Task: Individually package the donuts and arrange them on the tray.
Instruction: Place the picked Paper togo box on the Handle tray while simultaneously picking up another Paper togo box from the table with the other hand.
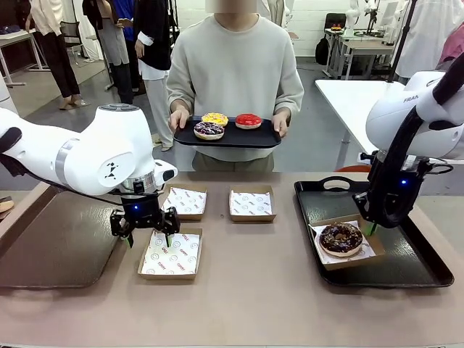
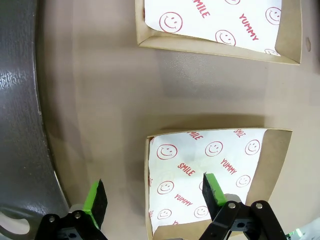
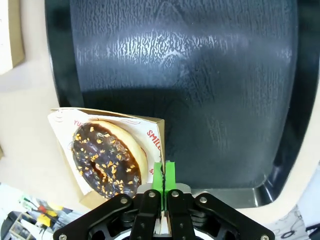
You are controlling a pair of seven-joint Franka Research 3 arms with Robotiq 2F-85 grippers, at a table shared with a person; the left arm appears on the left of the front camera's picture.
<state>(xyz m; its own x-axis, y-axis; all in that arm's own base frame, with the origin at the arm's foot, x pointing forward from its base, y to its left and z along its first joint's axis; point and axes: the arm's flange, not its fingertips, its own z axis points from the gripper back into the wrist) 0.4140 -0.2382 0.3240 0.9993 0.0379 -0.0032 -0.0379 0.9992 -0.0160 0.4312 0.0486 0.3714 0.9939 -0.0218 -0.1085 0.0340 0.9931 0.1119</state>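
Note:
A person across the table holds a black tray [image 1: 270,138] carrying a yellow-iced donut [image 1: 214,118], a red-iced donut [image 1: 248,120] and a dark donut with pink-white drizzle [image 1: 209,130]. A chocolate donut with sprinkles [image 1: 341,238] [image 3: 106,156] lies in a paper-lined box [image 3: 156,131] on the black tray [image 1: 424,261] at the table's right. My right gripper [image 1: 373,229] [image 3: 164,172] is shut on that box's edge. My left gripper [image 1: 149,239] [image 2: 154,197] is open, straddling the left wall of an empty lined box [image 1: 171,254] [image 2: 272,155].
Two more empty lined boxes [image 1: 183,201] [image 1: 251,204] stand mid-table; one shows as the far box [image 2: 220,25] in the left wrist view. A dark tray [image 1: 43,246] [image 2: 20,100] lies at the table's left. Other people and a white table [image 1: 355,94] are behind.

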